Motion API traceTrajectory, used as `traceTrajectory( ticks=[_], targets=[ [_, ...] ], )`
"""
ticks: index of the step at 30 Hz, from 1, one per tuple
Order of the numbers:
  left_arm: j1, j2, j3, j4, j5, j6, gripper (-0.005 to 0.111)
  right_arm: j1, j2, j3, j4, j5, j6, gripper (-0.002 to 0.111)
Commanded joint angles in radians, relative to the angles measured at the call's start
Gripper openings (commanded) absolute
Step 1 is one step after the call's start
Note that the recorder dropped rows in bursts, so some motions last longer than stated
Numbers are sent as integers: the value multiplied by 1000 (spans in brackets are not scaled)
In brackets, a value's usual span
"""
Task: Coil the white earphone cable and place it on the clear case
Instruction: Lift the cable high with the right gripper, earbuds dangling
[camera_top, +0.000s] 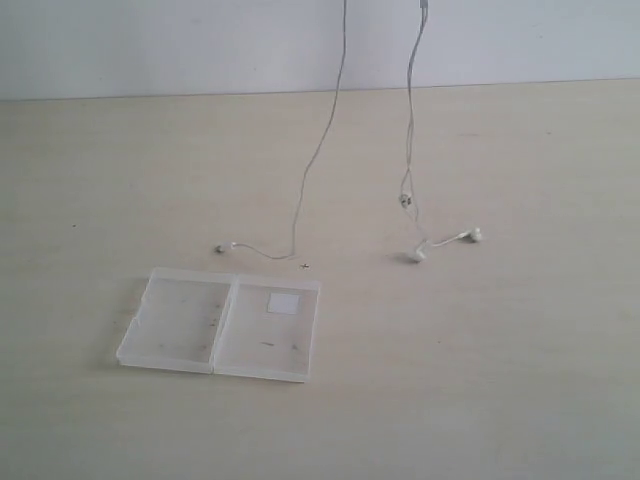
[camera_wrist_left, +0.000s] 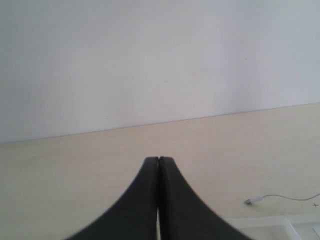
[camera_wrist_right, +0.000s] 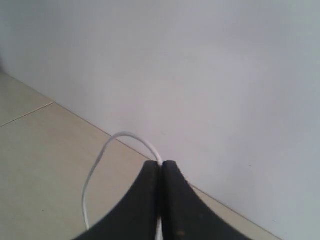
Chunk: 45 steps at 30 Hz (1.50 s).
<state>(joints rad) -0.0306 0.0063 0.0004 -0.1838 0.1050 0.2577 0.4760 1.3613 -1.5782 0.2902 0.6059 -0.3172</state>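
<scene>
The white earphone cable (camera_top: 322, 150) hangs in two strands that rise out of the top of the exterior view. Its plug end (camera_top: 220, 248) lies on the table just beyond the clear case (camera_top: 220, 322). Both earbuds (camera_top: 474, 235) rest on the table to the right, below the small inline piece (camera_top: 405, 200). My right gripper (camera_wrist_right: 162, 162) is shut on the cable, which loops out from its tips (camera_wrist_right: 100, 160). My left gripper (camera_wrist_left: 158, 159) is shut too, with a thin white sliver showing between its fingers. The plug (camera_wrist_left: 248, 201) and the case's edge (camera_wrist_left: 260, 222) show below it. Neither gripper appears in the exterior view.
The case lies open and flat, with a white square sticker (camera_top: 283, 303) on its right half. A pale wooden table (camera_top: 520, 380) spreads around it, ending at a white wall (camera_top: 150, 45) behind. A tiny dark mark (camera_top: 305, 265) sits beside the case.
</scene>
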Motion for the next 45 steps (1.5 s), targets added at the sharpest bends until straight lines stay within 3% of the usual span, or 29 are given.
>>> traceTrajectory(
  ticks=[1,23,27,30,40,45],
  targets=[
    [1,-6,0,-11,-5,-1,0,1,0,-49,-25,21,40,0],
    [1,-6,0,-11,-5,-1,0,1,49,-151,-123,119,145,0],
    [1,-6,0,78,-33,167,0,1,49,-173,-97,106,144,0],
    [1,-6,0,76,-39,199,0,1,49,-173,-79,120,137,0],
    [1,-6,0,74,-39,198,0,1,50,-173,-86,177,137,0],
    [1,-6,0,-34,-41,32,0,1,50,-173,-86,155,137,0]
  ],
)
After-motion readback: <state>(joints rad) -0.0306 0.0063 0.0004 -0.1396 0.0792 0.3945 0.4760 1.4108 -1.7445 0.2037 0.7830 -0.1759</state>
